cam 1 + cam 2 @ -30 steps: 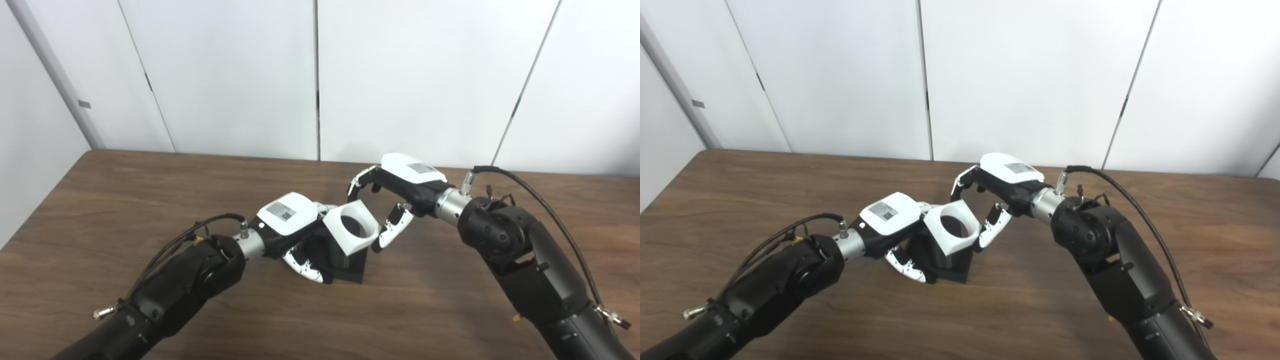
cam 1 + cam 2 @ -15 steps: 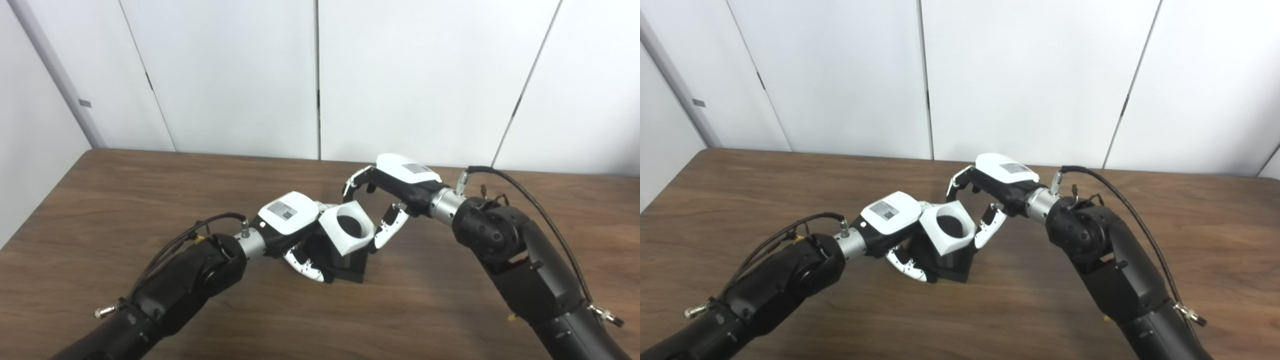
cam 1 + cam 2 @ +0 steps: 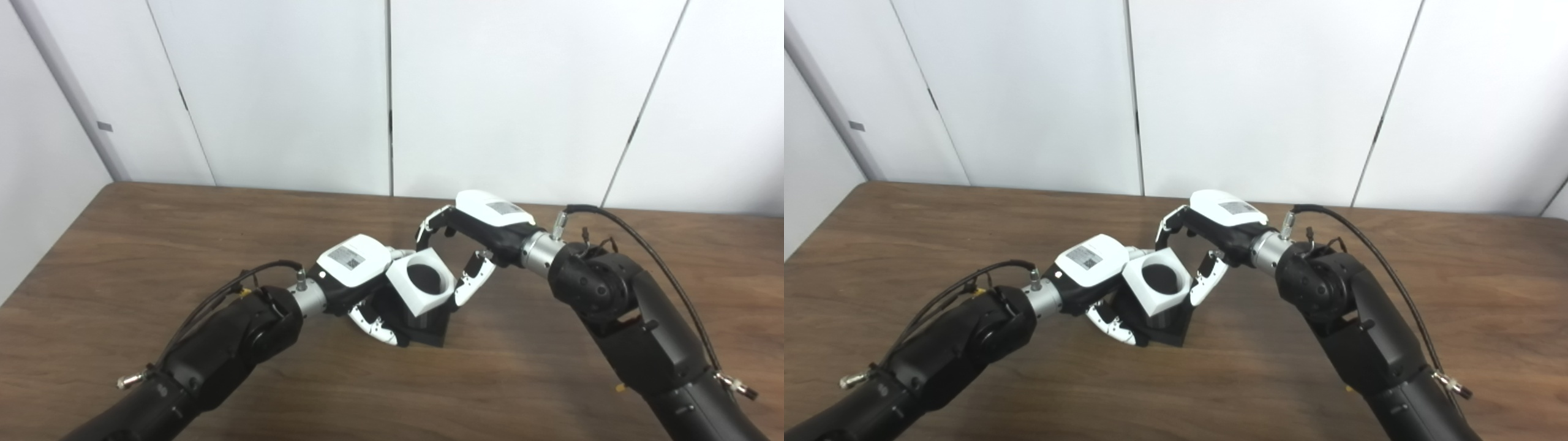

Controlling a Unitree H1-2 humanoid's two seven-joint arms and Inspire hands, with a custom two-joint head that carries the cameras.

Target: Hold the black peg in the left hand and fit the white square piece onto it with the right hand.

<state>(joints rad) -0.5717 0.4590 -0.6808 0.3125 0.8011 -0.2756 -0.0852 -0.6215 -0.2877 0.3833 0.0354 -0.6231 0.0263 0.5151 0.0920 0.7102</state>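
Because the white square piece point(image 3: 420, 284) sits over the black peg point(image 3: 429, 323), only the peg's lower shaft and square base show, resting on the table point(image 3: 153, 245) near its middle. The piece is tilted, its round hole facing up toward the cameras. The left hand point(image 3: 355, 272) wraps the peg from the left, fingers curled round it, though the contact itself is hidden behind the piece. The right hand point(image 3: 1213, 236) brackets the piece, thumb touching its right side; whether the upper fingers press its far edge cannot be told. The right eye view shows more of the peg's base corner. Bare wood lies open all around.
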